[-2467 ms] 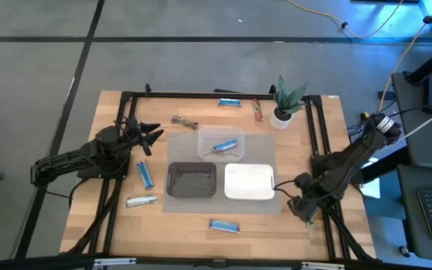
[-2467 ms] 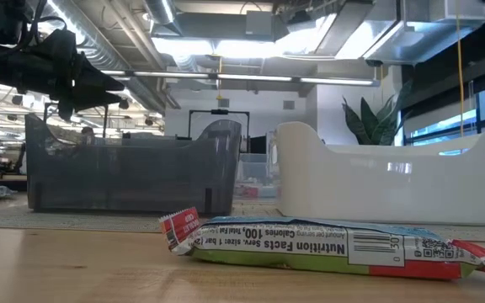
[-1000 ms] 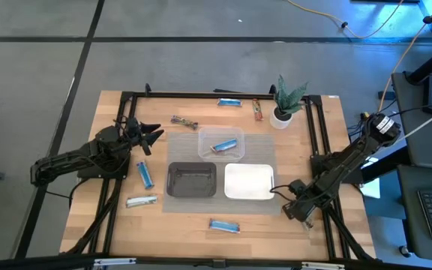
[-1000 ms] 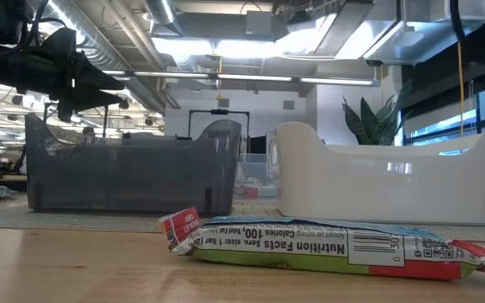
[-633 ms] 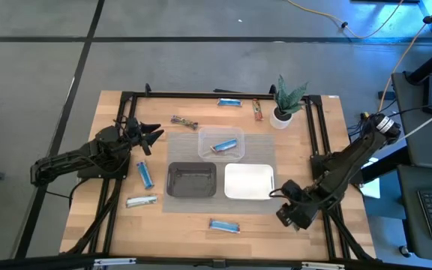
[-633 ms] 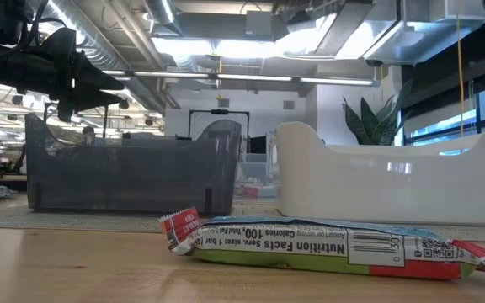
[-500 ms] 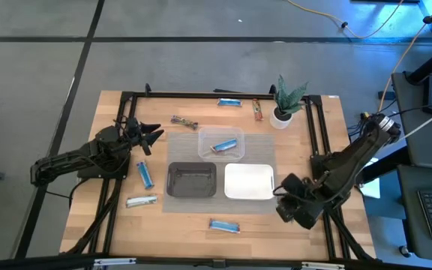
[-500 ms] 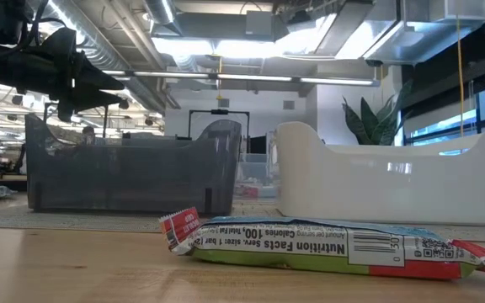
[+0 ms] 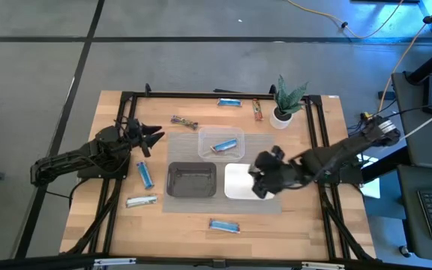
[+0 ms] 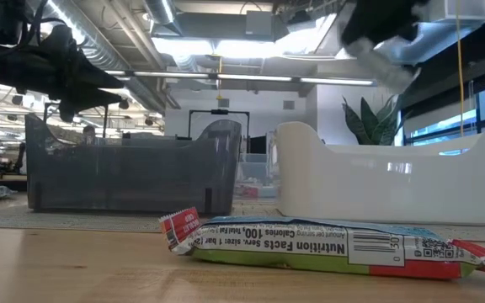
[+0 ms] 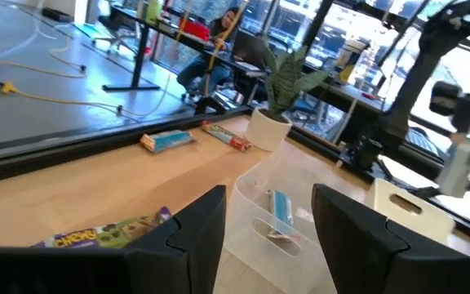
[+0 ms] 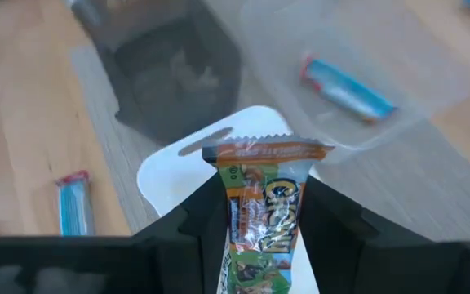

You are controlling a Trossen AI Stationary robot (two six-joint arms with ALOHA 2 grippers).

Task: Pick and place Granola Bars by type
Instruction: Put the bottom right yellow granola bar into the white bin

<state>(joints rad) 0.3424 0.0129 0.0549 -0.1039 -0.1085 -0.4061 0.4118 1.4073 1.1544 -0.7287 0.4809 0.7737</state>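
A green and orange granola bar (image 12: pixel 261 214) is gripped by one end between the fingers of the right end effector (image 9: pixel 263 182), so that the rest of the wrapper juts out past the fingertips. This end effector is held over the white tray (image 9: pixel 237 182), which is probably the bin meant for this wrapper type, and the bar looks ready to be lowered and released there. A bright blue bar (image 9: pixel 224 145) is already lying in the clear tray (image 9: pixel 205 136), while the black tray (image 9: pixel 191 180) appears to be empty. Other bars are scattered on the wooden surface (image 9: pixel 118 217), among them a blue one (image 9: pixel 224 225) in front of the trays and another (image 9: pixel 145 175) near the left end effector (image 9: pixel 156 136), which is parked with its fingers parted and nothing between them.
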